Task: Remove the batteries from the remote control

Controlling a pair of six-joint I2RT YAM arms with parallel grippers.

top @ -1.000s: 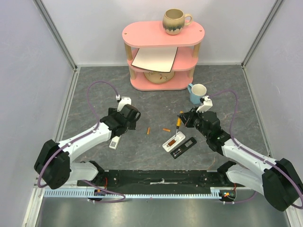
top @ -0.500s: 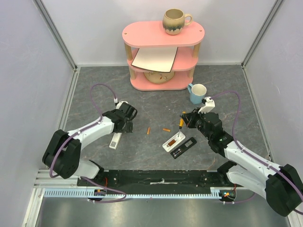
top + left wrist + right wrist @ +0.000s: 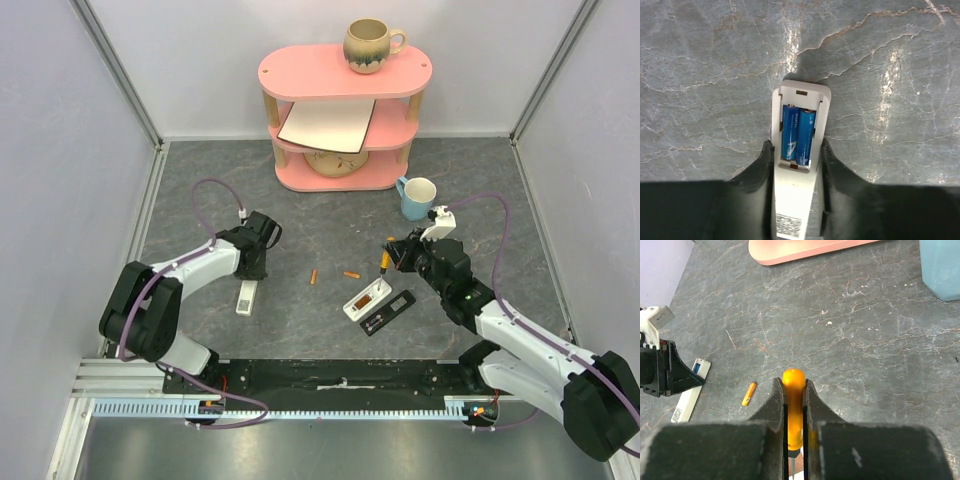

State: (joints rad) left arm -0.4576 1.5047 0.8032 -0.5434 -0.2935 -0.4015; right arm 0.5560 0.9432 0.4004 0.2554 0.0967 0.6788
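Note:
A white remote control [image 3: 797, 200] lies on the table with its compartment open and two blue batteries [image 3: 797, 132] side by side inside. My left gripper [image 3: 796, 144] straddles its body, jaws closed against both long edges; from above the remote [image 3: 245, 297] sticks out below that gripper [image 3: 252, 268]. Two orange batteries [image 3: 313, 277] [image 3: 352, 275] lie loose mid-table, one also in the right wrist view [image 3: 748, 393]. A second white remote [image 3: 367, 298] lies open with something orange inside. My right gripper [image 3: 793, 382] is shut on an orange-handled screwdriver [image 3: 793, 405], above that remote.
A black remote control [image 3: 388, 312] lies beside the second remote. A blue mug [image 3: 417, 197] stands behind the right arm. A pink shelf unit [image 3: 343, 110] at the back carries a brown mug [image 3: 370, 45], a board and a bowl.
My left gripper has dropped onto the white remote and its jaws have closed in around it. The right gripper, still holding the screwdriver, has shifted slightly right.

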